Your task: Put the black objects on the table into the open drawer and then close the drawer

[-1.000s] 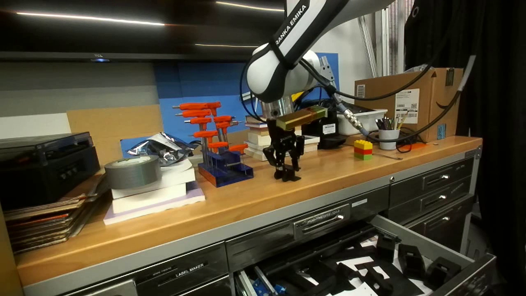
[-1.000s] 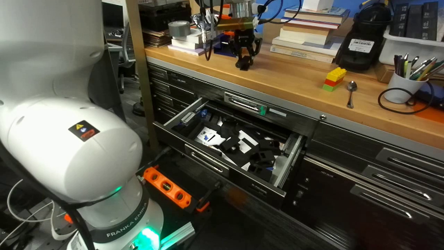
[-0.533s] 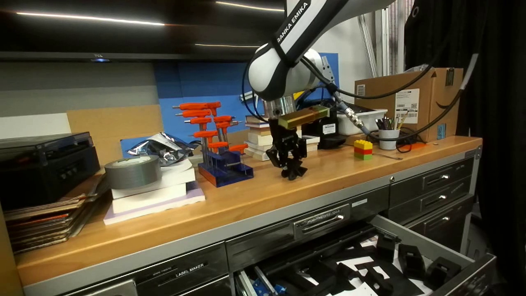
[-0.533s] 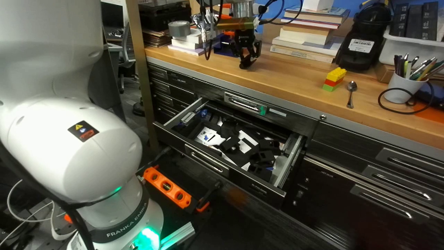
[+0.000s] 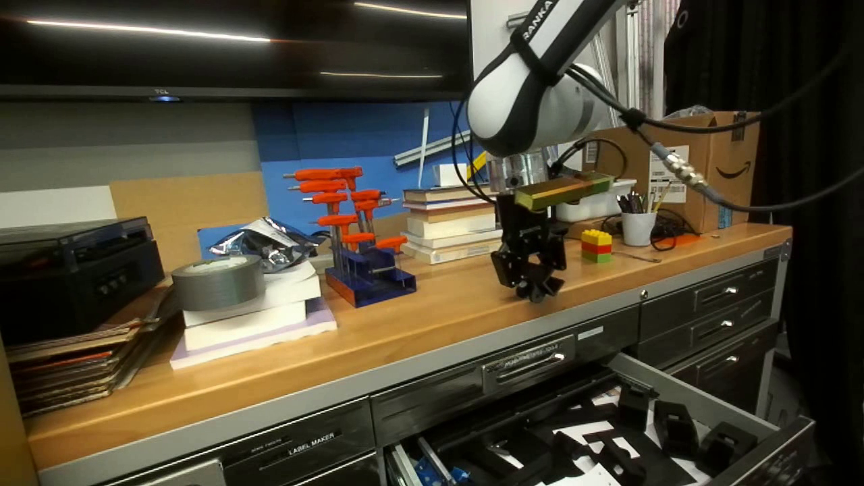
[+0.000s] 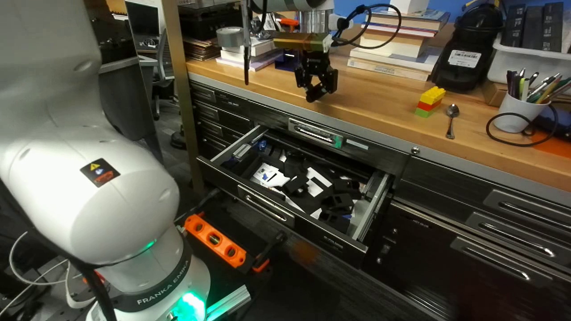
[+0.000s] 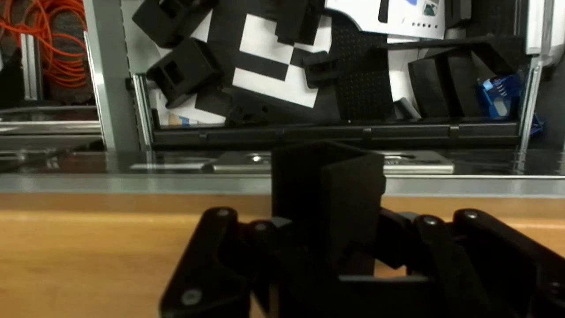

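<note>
My gripper (image 5: 531, 278) is shut on a small dark piece, one of the black objects (image 7: 355, 194), which has a V-shaped, angled body in the wrist view. It hangs tilted just above the wooden table (image 5: 432, 314), close to the front edge. In an exterior view, the gripper (image 6: 316, 89) shows behind and above the drawer. That drawer (image 6: 267, 203) stands pulled out below the tabletop. Inside lie several other black pieces (image 6: 337, 203) among black and white sheets, also visible in the wrist view. The fingertips partly merge with the dark piece, so their edges are hard to make out.
A toy brick stack (image 5: 596, 246), a spoon (image 6: 452, 120) and a pen cup (image 5: 638, 228) stand along the tabletop. Farther along are a hex-key stand (image 5: 371, 270), books (image 5: 449, 229) and a tape roll (image 5: 217, 282). The drawer's side wall (image 6: 372, 207) sticks out beneath the table edge.
The jaws have shut on the black piece. The arm has moved toward the table's front edge, closer to the drawer.
</note>
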Available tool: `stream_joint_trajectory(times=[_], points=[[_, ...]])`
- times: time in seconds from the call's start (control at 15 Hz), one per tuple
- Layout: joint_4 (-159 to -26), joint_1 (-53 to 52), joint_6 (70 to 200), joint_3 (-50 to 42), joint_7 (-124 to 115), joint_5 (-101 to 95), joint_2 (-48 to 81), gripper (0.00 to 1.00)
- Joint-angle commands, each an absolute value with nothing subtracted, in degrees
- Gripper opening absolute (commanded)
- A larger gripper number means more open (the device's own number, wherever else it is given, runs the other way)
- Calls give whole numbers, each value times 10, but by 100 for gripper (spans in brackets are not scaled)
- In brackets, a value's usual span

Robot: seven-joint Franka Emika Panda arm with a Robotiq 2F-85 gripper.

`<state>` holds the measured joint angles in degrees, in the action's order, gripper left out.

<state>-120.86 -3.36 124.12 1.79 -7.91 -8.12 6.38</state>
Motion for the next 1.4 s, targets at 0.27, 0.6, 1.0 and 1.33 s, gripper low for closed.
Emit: stream_joint_trajectory(times=[0.27,0.6,1.0,1.33], points=[[-1419,6,1309,-11,-100,-68,-58,10],[-1443,17,1334,-19,-76,-47,-18,11],[-1435,25,1403,-24,-56,2,70,11],[-1420,52,1457,-23,15,61,134,11]])
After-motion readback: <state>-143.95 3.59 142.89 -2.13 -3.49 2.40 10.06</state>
